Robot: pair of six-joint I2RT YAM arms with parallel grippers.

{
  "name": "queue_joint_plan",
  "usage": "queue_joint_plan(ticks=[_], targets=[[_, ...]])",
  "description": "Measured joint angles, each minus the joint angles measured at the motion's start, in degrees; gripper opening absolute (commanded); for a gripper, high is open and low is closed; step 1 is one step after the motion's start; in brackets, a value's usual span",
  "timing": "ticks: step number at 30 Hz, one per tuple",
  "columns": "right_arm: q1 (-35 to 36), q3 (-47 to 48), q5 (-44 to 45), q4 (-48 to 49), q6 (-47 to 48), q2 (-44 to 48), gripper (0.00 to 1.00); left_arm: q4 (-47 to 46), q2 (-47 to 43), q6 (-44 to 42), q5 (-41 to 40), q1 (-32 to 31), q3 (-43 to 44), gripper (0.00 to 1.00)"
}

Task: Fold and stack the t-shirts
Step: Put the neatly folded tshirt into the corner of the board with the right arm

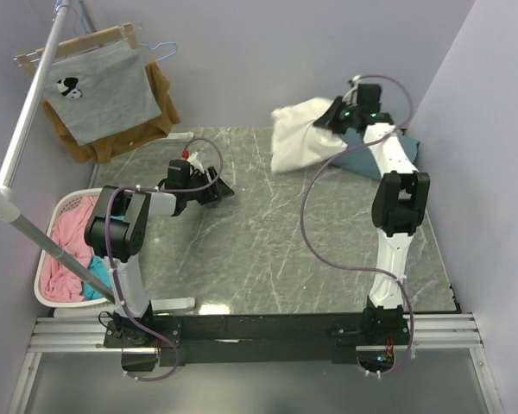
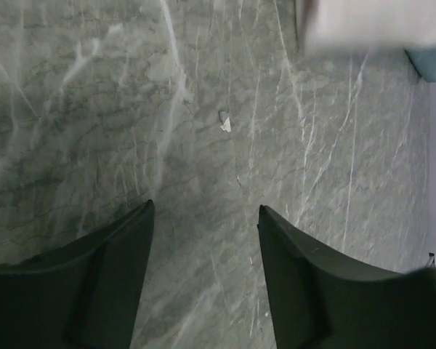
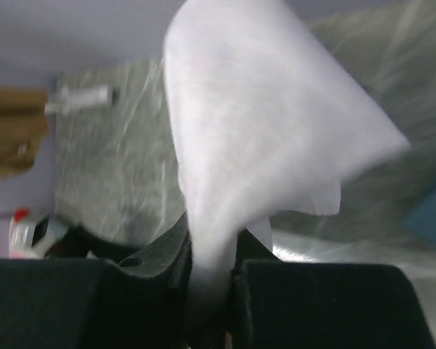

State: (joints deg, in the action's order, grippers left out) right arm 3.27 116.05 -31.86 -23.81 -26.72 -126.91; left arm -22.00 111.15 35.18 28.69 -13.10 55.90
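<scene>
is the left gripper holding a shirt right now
No, the left gripper is open, and only the grey table top shows between its two fingers.

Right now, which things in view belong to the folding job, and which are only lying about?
Job: white t-shirt, pinched in the right hand; teal-blue t-shirt.
Lying about: grey shirt and brown garment, both hanging; laundry basket with pink cloth.
</scene>
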Motion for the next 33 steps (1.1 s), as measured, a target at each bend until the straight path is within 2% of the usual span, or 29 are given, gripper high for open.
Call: queue_joint_plan(ticks=[3, 6, 16, 23, 33], targets=[[-4.07, 5.38, 3.89, -0.37, -0.07, -1.38, 0.00, 0.09, -1.07, 0.02, 0.00, 0.11, -0.33, 0.74], [-7.54, 5.31, 9.73, 0.13, -0.50, -1.44, 0.00, 0.26, -1.97, 0.09, 0.07, -0.04, -0.33, 0.76], [-13.53, -14.84, 28.70, 6.08, -3.04, 1.09, 0.00, 0.33, -2.69, 0.20, 1.11, -0.59, -0.33, 0.77], [-16.61, -20.02, 34.14, 11.06, -3.72, 5.07, 0.00, 0.37, -2.69, 0.22, 1.66, -0.96, -0.33, 0.78], [-19.26, -22.40, 38.73, 17.99, -3.41, 11.34, 0.00, 0.33, -2.69, 0.46, 1.77, -0.98, -0.33, 0.78]])
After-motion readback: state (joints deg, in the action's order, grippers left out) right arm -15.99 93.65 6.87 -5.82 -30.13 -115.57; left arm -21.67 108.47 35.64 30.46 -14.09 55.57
